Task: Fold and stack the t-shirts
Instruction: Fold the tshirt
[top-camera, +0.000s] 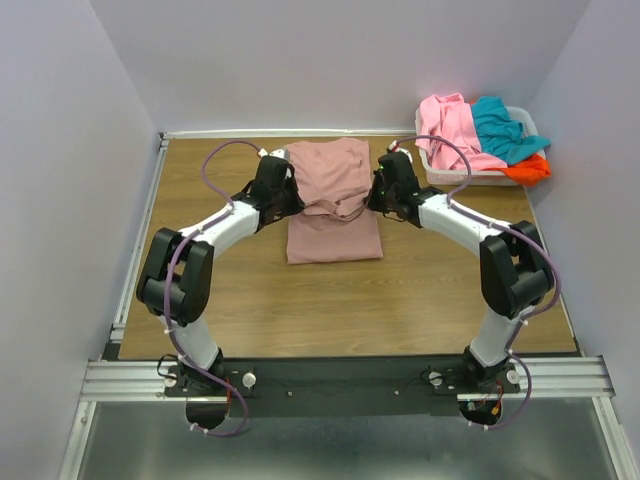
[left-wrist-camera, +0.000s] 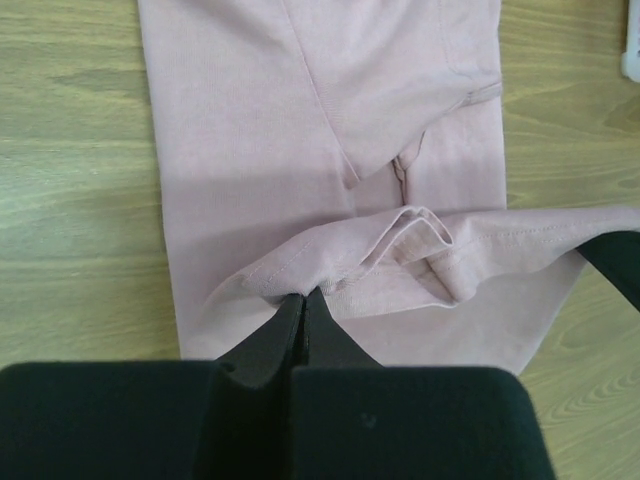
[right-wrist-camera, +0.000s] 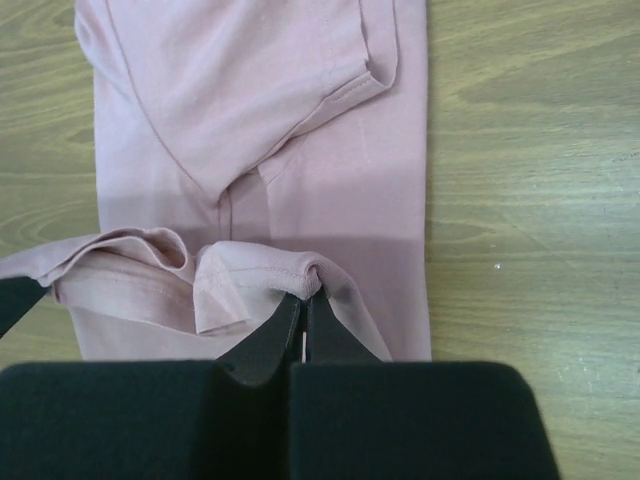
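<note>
The dusty mauve-pink cloth t-shirt (top-camera: 333, 215) lies mid-way on the brown wooden table (top-camera: 250, 290), between the black left gripper (left-wrist-camera: 303, 296) at its left edge and the black right gripper (right-wrist-camera: 305, 297) at its right. Behind and to the right, the white plastic basket (top-camera: 455, 179) holds the bright pink tee (top-camera: 450, 125), teal tee (top-camera: 500, 130) and orange-red tee (top-camera: 530, 168).

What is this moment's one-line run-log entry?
phase: folding | left jaws: shut on mauve tee edge | right jaws: shut on same edge | basket: pink, teal, orange tees

— Where's the mauve-pink t-shirt (top-camera: 335, 235)?
— Middle of the wooden table (top-camera: 250, 290), partly folded, with the left gripper (top-camera: 293, 198) and right gripper (top-camera: 374, 198) at its sides.
— The others?
— The bright pink tee (top-camera: 448, 125), teal tee (top-camera: 500, 128) and orange-red tee (top-camera: 530, 168) are heaped in the white basket (top-camera: 447, 177), far right.
</note>
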